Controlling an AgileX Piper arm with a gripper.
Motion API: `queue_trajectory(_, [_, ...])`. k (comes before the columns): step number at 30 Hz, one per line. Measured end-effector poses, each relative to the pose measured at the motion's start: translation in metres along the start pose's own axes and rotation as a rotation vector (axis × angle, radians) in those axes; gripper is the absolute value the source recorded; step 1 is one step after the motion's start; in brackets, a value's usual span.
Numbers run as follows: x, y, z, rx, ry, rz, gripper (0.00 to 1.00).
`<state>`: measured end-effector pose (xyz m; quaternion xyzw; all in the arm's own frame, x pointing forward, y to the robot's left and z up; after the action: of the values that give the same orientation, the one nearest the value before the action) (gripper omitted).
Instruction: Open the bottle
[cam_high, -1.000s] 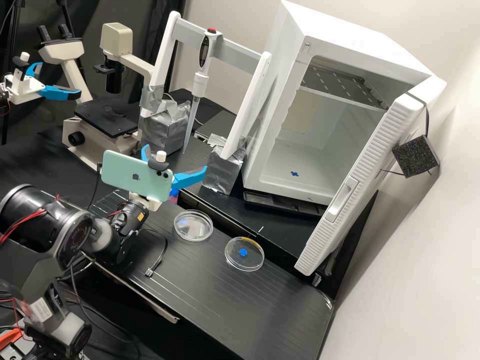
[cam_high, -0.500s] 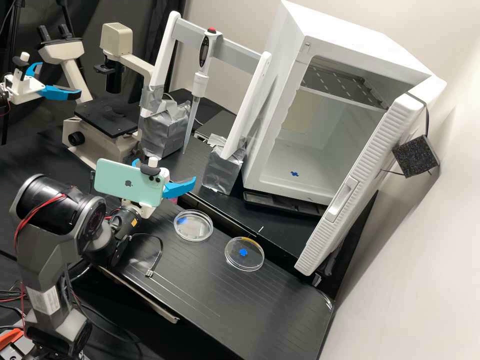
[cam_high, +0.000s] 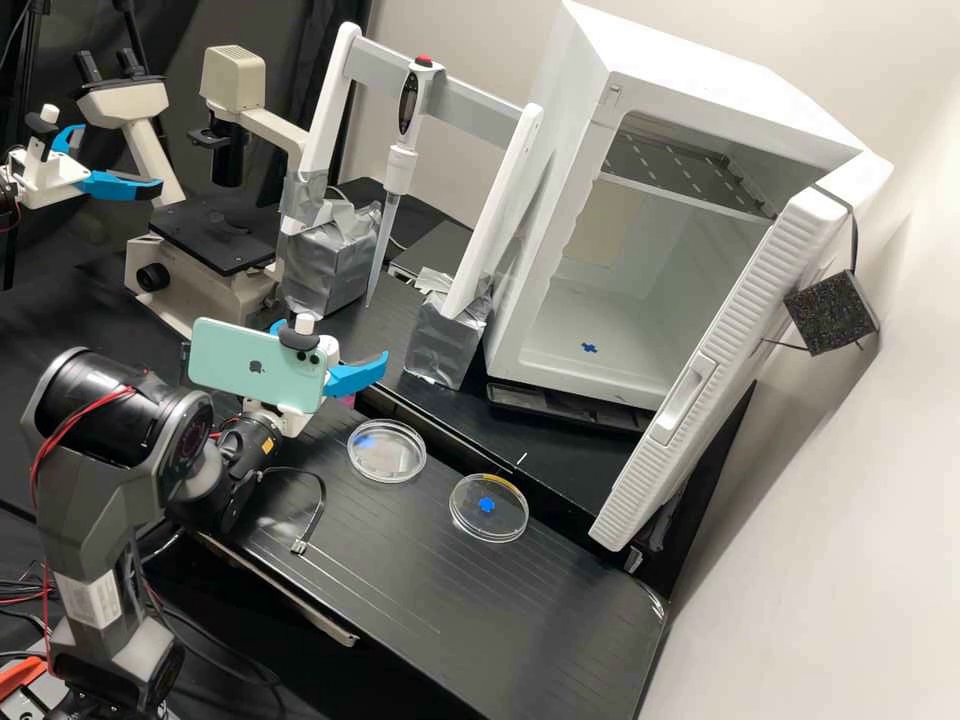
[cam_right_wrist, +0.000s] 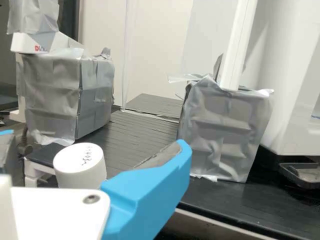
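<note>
Bottle (cam_right_wrist: 94, 174): located between the fingers (cam_right_wrist: 152, 192), white cap (cam_right_wrist: 78, 157) uppermost, handwriting on its top face. Body: hidden behind the gripper (cam_high: 332, 340). Fingers: closed, one to each side of the cap. Whether either pad touches the bottle, I cannot tell.

Progress, as judged from where I stand: approach, largely complete. Cap, apparently seated; the neck cannot be inspected. Outstanding: secure the grip, turn the cap loose, lift it off.

Directly behind the fingers, on the gripper side: green phone (cam_high: 255, 362). Just below the fingers: a pink patch (cam_high: 347, 401), possibly the bottle's contents. Lower than the fingers and off to one side, on the bench: two clear dishes (cam_high: 387, 468). Beyond the fingertips: two tape-wrapped blocks (cam_right_wrist: 220, 135), then the white cabinet (cam_high: 560, 200), door ajar.

View comparison: the wrist view supplies the cap's marked top; the high view supplies the phone's back, the dishes and the hanging pipette (cam_high: 400, 165) beyond the fingers.
</note>
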<state>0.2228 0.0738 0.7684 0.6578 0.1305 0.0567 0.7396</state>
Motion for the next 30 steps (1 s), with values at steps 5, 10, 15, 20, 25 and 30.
queue_trajectory(5, [0.0018,-0.0015,-0.0003,-0.013,0.002,-0.005,0.00])
queue_trajectory(10, [0.0017,-0.0031,-0.0024,-0.020,0.011,-0.012,0.00])
queue_trajectory(15, [0.0015,-0.0052,-0.0052,-0.029,0.023,-0.022,0.00])
queue_trajectory(20, [0.0013,-0.0069,-0.0075,-0.039,0.033,-0.029,0.00])
queue_trajectory(25, [0.0013,-0.0071,-0.0077,-0.041,0.034,-0.029,0.00])
queue_trajectory(30, [0.0013,-0.0071,-0.0077,-0.041,0.034,-0.029,0.00])
